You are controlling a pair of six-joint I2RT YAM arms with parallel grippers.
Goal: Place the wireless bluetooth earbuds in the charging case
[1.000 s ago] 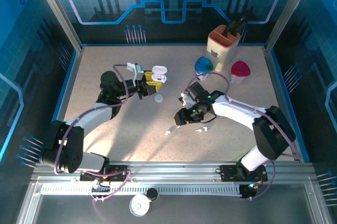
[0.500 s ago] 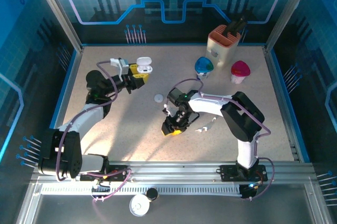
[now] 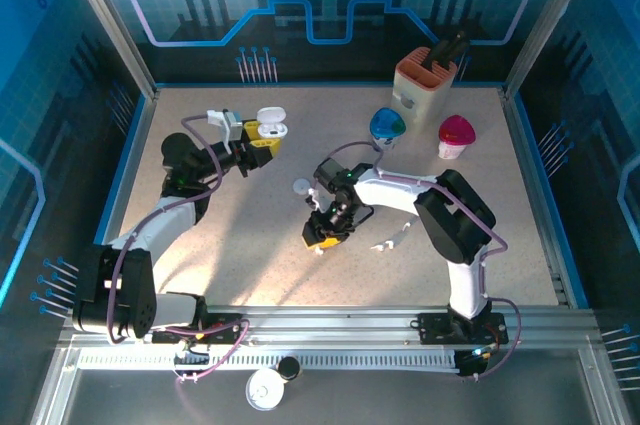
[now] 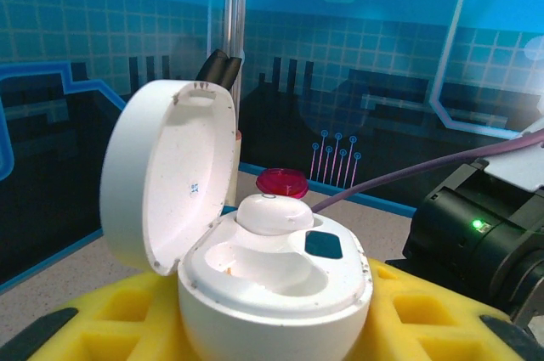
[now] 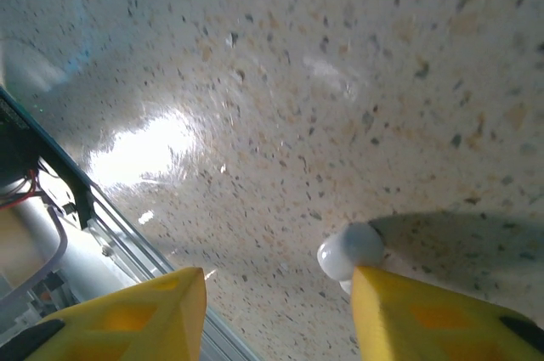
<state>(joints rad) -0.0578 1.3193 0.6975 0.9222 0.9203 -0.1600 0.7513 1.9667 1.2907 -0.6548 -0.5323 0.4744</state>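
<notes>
Jaws of the right gripper [image 3: 322,235] stand spread over the table [image 5: 340,81]; a white bud [image 5: 350,252] lies just beside the finger [image 5: 425,318] at lower right of the wrist view, not pinched. Left gripper [image 3: 264,138] pinches the open case [image 4: 272,276], upper left of the top view. We judge it's pickup stage: next we centre on the bud, close, carry it to the case, stem aligned w/ a socket.
</notes>
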